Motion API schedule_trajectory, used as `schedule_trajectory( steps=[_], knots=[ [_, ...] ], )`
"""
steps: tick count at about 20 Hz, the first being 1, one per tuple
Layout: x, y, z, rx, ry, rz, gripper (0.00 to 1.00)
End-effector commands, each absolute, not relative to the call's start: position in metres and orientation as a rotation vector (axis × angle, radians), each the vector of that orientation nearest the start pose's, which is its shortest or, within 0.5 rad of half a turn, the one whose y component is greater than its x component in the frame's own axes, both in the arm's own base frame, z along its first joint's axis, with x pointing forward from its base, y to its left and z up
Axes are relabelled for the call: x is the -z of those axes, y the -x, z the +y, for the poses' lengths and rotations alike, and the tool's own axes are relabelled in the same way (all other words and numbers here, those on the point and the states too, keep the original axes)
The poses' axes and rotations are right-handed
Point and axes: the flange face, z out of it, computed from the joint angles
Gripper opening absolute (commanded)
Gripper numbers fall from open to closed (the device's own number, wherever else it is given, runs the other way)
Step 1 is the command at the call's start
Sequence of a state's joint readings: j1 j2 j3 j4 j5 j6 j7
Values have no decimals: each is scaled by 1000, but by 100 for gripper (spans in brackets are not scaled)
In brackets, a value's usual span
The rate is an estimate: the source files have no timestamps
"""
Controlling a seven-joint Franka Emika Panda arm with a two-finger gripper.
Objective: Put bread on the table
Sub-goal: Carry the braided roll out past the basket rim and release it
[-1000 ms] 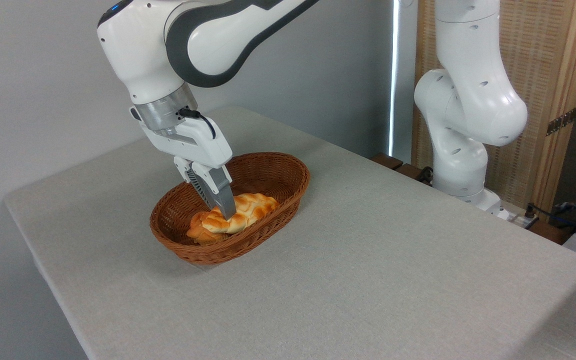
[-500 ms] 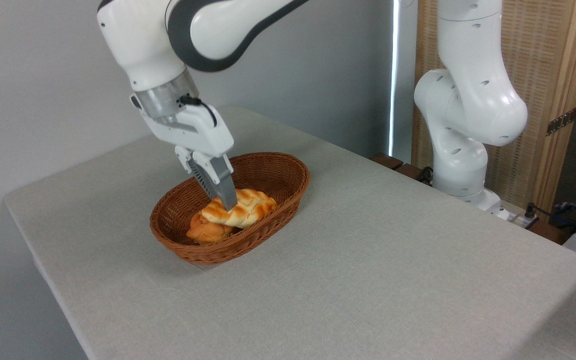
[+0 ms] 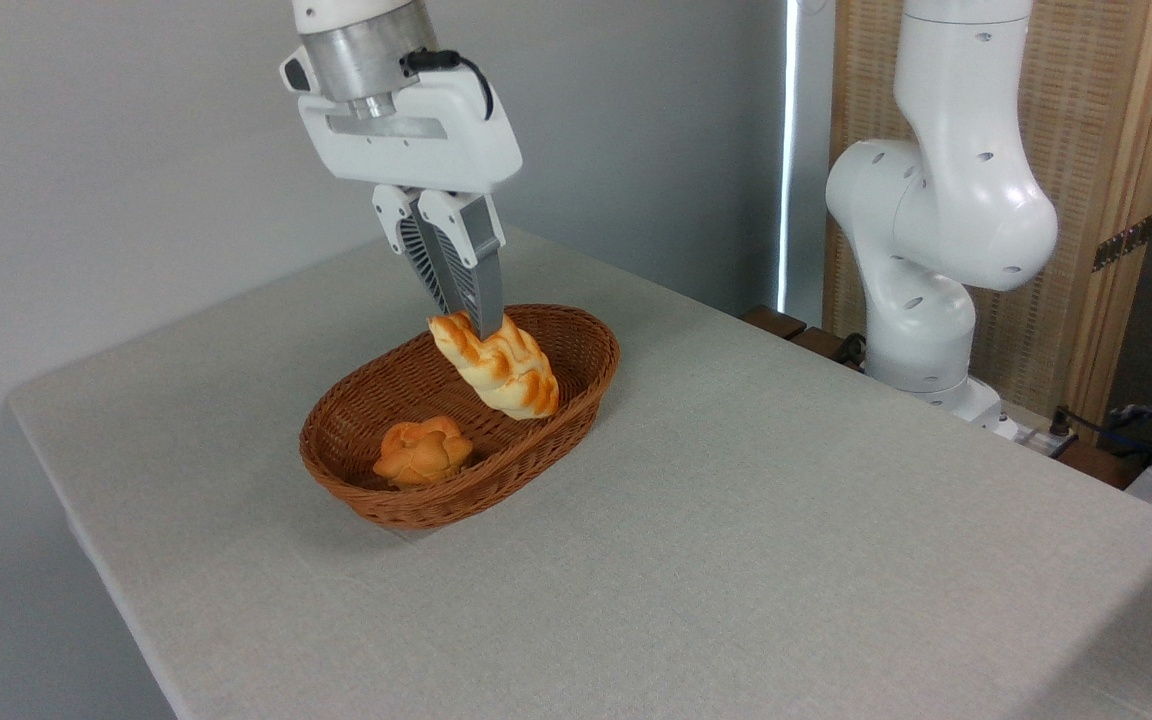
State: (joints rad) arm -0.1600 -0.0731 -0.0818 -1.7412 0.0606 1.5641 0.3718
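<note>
The arm (image 3: 356, 20) is cut off at the top edge; the hand (image 3: 474, 322) perhaps hides the bread's (image 3: 501, 365) upper end.

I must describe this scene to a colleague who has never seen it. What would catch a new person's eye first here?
First, the gripper near the top centre, shut on one end of a twisted golden bread that hangs tilted in the air above the brown wicker basket. Next, a small round orange bun lies alone in the basket's near left end. The basket stands on the left half of a wide grey-beige table.
</note>
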Motion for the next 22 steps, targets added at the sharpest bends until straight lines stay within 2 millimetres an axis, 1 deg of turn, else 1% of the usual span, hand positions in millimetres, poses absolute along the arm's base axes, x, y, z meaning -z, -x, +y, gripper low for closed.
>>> schedule_trajectory(
  steps=[1, 2, 3, 4, 5, 6, 7, 9, 11, 13, 15, 16, 17, 18, 19, 20, 21, 22],
  knots=[
    [-588, -514, -113, -194, 2940, 938, 23],
    [-588, -516, -102, -195, 2949, 909, 23],
    [-589, -517, -95, -194, 2954, 893, 23],
    [-589, -518, -93, -192, 2949, 894, 23],
    [-589, -519, -86, -194, 2938, 896, 23],
    [-588, -521, -73, -202, 2932, 887, 23],
    [-588, -521, -67, -210, 2924, 900, 23],
    [-587, -520, -60, -247, 2906, 951, 23],
    [-596, -522, -39, -244, 2895, 953, 23],
    [-598, -522, -36, -238, 2894, 954, 25],
    [-594, -525, -35, -251, 2892, 952, 26],
    [-586, -528, -35, -274, 2891, 953, 26],
    [-573, -534, -33, -315, 2880, 949, 26],
    [-567, -537, -33, -335, 2869, 947, 30],
    [-567, -537, -34, -336, 2868, 949, 35],
    [-567, -537, -33, -336, 2869, 947, 37],
    [-567, -537, -34, -335, 2868, 947, 49],
    [-565, -537, -33, -340, 2868, 943, 79]
  ],
)
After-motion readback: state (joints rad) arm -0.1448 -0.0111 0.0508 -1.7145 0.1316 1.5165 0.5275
